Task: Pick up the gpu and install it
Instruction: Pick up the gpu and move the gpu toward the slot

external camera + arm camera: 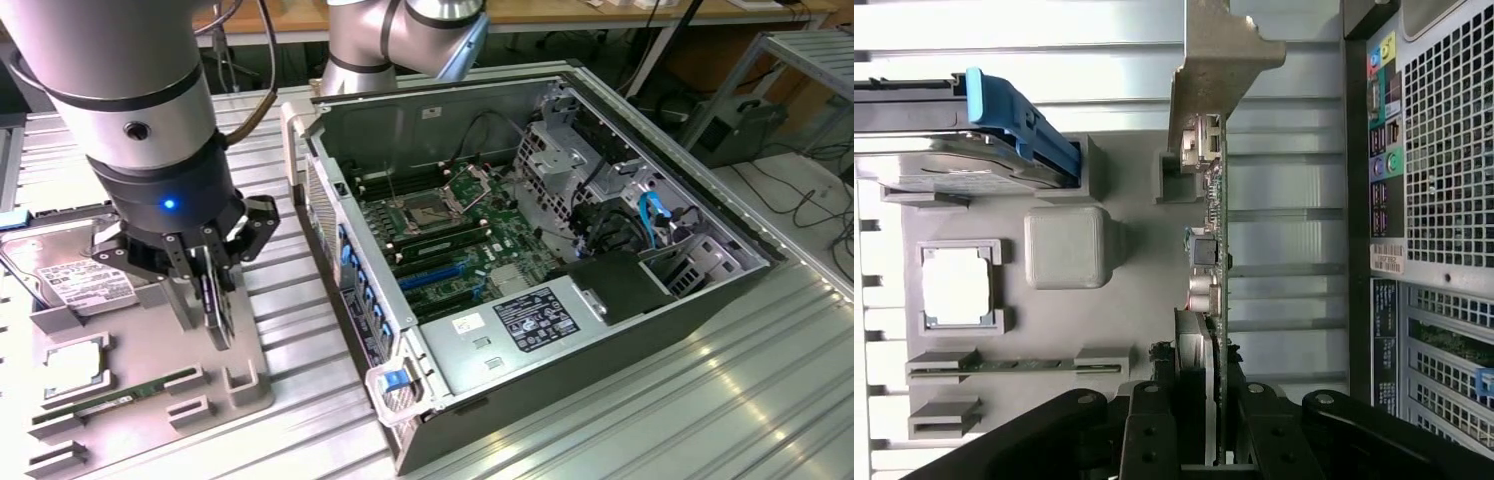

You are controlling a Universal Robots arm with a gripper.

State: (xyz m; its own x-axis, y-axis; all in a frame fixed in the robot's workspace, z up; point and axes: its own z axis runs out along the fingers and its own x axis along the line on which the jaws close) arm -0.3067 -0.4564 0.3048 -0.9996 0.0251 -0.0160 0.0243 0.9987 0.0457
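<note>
The gripper (210, 288) is clamped on the upper edge of the gpu (1211, 235), which stands on edge directly below it, over the gray tray (254, 395). A strip of bare ribbed table (287, 330) separates it from the open computer case (441, 330) alongside.

PC case (330, 215), side off, lies on slatted metal table (694, 400). Inside: mobo (461, 225) w/ CPU socket (430, 210), PSU (534, 320) w/ black label, blue cables (651, 212). At exterior view's left, grey tray (254, 385) w/ HDD (60, 280), CPU (74, 365), RAM stick (127, 395), each in own recess.
</note>
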